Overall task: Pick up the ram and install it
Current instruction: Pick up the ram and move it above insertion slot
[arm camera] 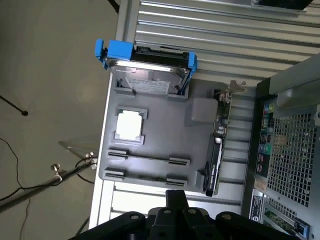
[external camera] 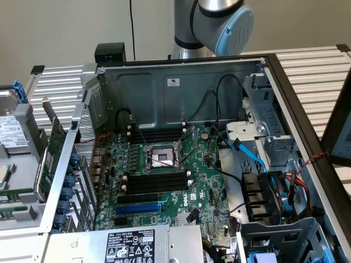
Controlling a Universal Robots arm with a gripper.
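Note:
The ram (arm camera: 147, 158) stands on edge in a holder of the grey tray (arm camera: 165, 130), seen from above as a thin dark line. In the exterior view its green strip (external camera: 16, 193) shows at the far left beside the case. My gripper (arm camera: 175, 200) hovers above the tray's edge close to the ram holders, shut with nothing between its fingers. The open computer case (external camera: 181, 87) holds the motherboard (external camera: 203, 164), with long black memory slots (external camera: 156, 182) on either side of the processor socket (external camera: 162, 158).
On the tray also sit a hard drive in a blue caddy (arm camera: 147, 67), a processor chip (arm camera: 130, 125) and a green expansion card with a metal bracket (arm camera: 218, 145). Cables (external camera: 258, 159) and drive bays crowd the case on the exterior view's right. The arm's joint (external camera: 219, 22) stands behind the case.

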